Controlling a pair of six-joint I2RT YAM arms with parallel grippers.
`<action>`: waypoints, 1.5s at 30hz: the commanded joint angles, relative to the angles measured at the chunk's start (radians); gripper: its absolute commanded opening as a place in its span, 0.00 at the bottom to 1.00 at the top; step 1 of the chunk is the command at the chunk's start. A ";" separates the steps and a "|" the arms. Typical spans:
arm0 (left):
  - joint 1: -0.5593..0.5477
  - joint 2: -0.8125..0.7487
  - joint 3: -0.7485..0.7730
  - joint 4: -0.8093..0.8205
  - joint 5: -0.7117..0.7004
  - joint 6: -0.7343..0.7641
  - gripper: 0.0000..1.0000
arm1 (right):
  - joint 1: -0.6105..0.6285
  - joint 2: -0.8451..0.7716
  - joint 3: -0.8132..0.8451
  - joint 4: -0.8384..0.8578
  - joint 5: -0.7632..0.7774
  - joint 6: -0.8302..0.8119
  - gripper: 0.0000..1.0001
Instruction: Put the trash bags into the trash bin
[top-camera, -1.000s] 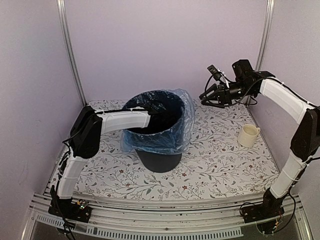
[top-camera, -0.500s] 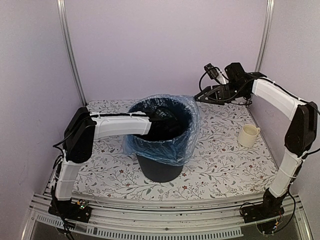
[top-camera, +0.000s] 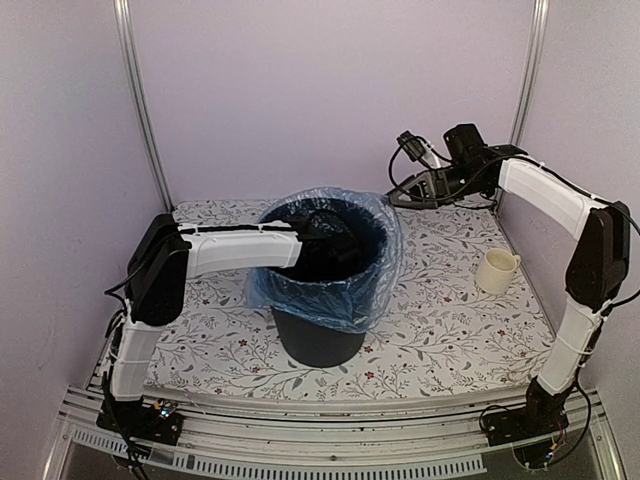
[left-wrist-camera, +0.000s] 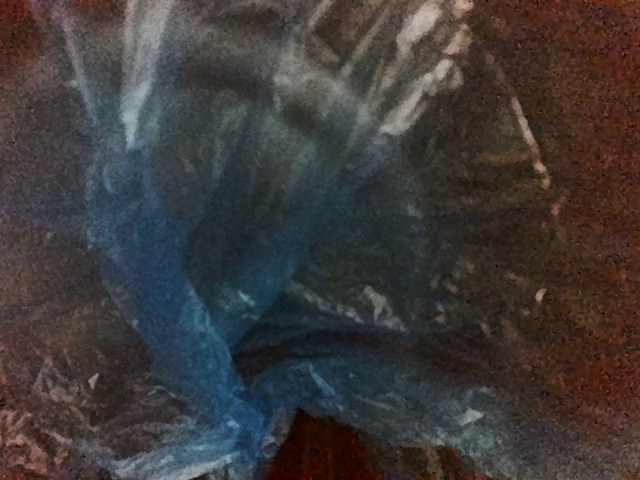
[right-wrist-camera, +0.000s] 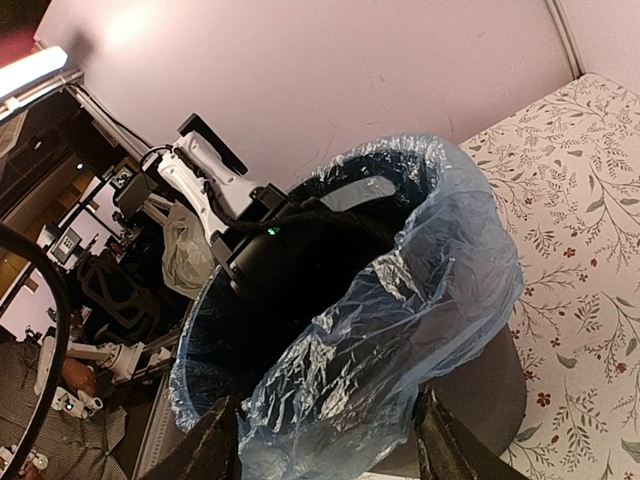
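top view: left arm (top-camera: 240, 250) level, reaching into trash bin (top-camera: 320, 342); left gripper (top-camera: 335, 248) sunk inside, open or closed cannot tell; trash bag (top-camera: 345, 295) lines bin, draped over rim; right arm (top-camera: 545, 190) raised high | left wrist: crinkled blue bag close up, no fingers seen | right wrist: right gripper (right-wrist-camera: 325, 440) spread wide, empty, at bin's rim

One trash bin (top-camera: 318, 342), one blue trash bag (top-camera: 335, 295), one cream mug (top-camera: 496, 270), two arms (top-camera: 240, 250) (top-camera: 545, 195).
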 joint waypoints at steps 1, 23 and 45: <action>-0.003 0.018 0.027 0.005 -0.002 0.010 0.00 | 0.004 0.016 0.002 0.033 0.012 0.043 0.59; 0.004 0.039 0.070 0.005 -0.023 0.018 0.00 | 0.005 0.114 -0.090 0.073 0.144 0.146 0.01; 0.040 -0.097 0.079 0.013 0.014 0.049 0.00 | 0.004 0.172 -0.091 0.034 0.203 0.085 0.01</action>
